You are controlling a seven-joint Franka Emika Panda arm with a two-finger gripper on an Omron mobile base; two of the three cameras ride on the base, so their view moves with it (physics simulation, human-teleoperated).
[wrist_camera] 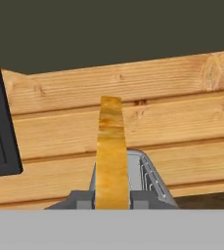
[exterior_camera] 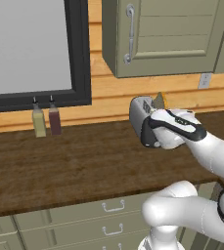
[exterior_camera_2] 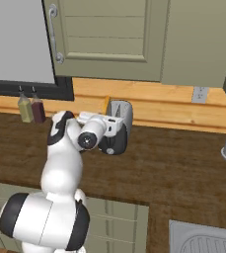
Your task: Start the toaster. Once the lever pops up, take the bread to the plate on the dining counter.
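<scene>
Hand (wrist_camera: 111,202) clamped on the bread (wrist_camera: 111,151), slice standing upright at 12 o'clock, clear of the toaster (wrist_camera: 150,178) slot on the worktop (exterior_camera: 74,161); lift-out step done, next likely carrying plateward.

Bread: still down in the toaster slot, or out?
Fully out: the bread stands upright, rising well above the toaster, pinched at its base by the shut gripper.
</scene>
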